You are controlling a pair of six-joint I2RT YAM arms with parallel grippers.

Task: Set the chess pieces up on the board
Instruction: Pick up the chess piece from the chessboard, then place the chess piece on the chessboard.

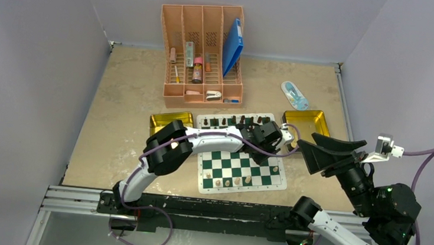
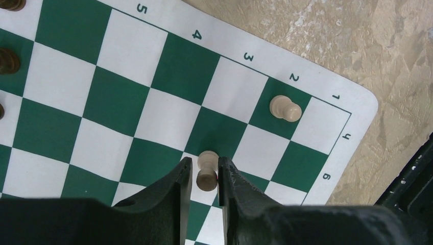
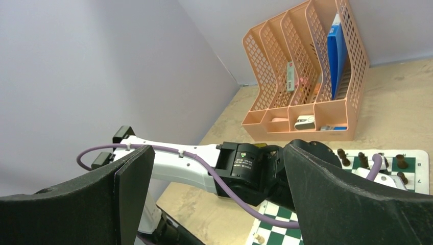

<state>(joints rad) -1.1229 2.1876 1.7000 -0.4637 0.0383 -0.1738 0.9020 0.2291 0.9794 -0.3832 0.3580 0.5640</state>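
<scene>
- Top view: the board (image 1: pixel 240 167) is lying at the middle of the table, between two gold tins (image 1: pixel 170 121), with a pink organiser (image 1: pixel 202 56) behind it.
- Dark pieces (image 1: pixel 226 121) are standing along its far edge, and pale pieces (image 1: pixel 228 183) are scattered along the near rows.
- The left arm is reaching across the board, its left gripper (image 1: pixel 273 145) pointing down over the right half. The jaws cannot be made out from here.
- The right gripper (image 1: pixel 312 153) is hovering just off the board's right side, fingers spread wide and holding nothing.
- Left wrist: the jaws are standing narrow, pinching a pale pawn (image 2: pixel 206 171) between the fingertips over a white square near the board's edge.
- Another pawn (image 2: pixel 284 108) is standing on a green square by the numbered border, apart from the fingers. Dark pieces are showing at the left edge.
- Right wrist: the two fingers (image 3: pixel 327 199) are gaping wide with nothing between them. Beyond them the left arm (image 3: pixel 204 168) is stretching over the board's dark-piece rows – the organiser is standing farther back.
</scene>
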